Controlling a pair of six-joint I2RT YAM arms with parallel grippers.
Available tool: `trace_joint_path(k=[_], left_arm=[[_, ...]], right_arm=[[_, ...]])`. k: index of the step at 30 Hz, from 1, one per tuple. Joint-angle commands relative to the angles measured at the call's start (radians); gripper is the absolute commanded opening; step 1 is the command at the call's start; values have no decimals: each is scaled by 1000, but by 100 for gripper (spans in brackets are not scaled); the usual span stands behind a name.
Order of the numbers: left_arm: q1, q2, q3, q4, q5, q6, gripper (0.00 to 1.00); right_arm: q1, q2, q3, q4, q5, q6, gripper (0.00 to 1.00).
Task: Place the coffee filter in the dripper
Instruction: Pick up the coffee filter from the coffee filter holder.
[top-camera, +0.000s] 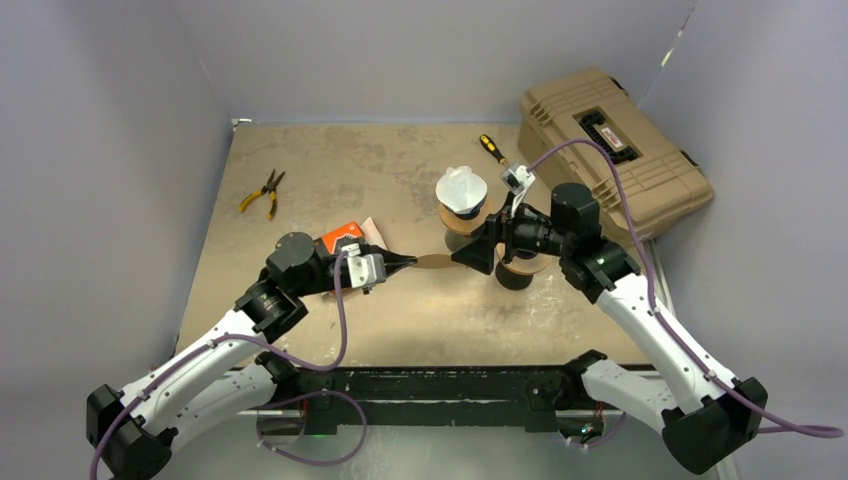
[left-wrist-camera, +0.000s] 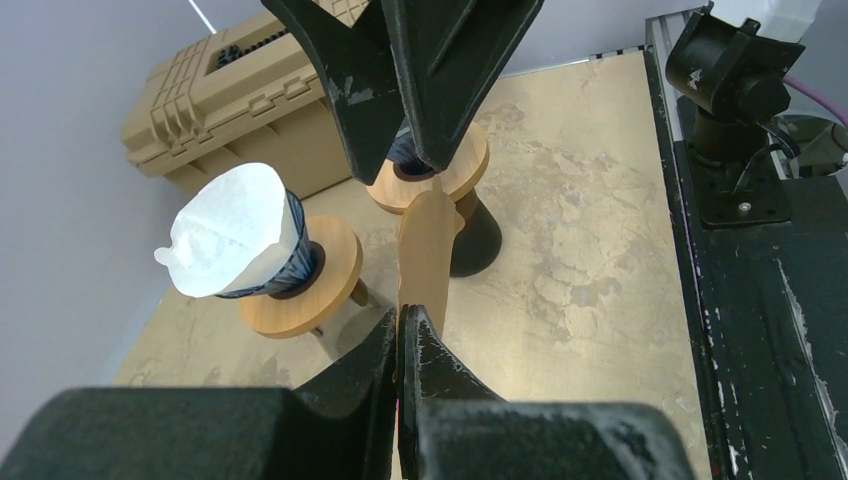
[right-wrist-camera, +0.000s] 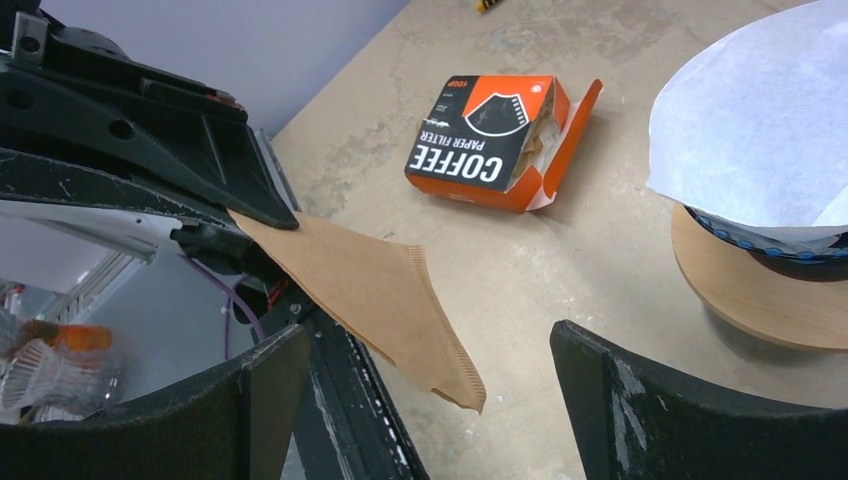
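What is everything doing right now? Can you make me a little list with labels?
Left hand: shut on the brown filter
Right hand: open, one finger on each side of the filter's free end
Near dripper: no filter in it
Far dripper: holds a white filter
Filter box: open, lying on the table

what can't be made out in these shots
- Second dripper: its inside, hidden by the right gripper in the left wrist view and by the right arm in the top view.
- Coffee filter box: how many filters remain, right wrist view, box walls hide them.
- Orange-and-clear object: right wrist view, blurred, at the left edge.
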Motion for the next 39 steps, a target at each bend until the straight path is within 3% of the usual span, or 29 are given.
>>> trace_joint_path(k=[1, 20, 33, 39], left_arm=[[-8, -1, 15, 0, -3, 4, 0], [-14, 13, 32, 51, -7, -44, 0], [-17, 37, 39, 47, -145, -78, 0], [-19, 34, 32, 18, -84, -18, 0]], right_arm=[[-4, -4, 34, 43, 9, 16, 95], [-3, 76, 8, 61, -21, -35, 95], [-3, 0, 0, 44, -57, -92, 95], [-3, -16, 17, 77, 29, -25, 95]])
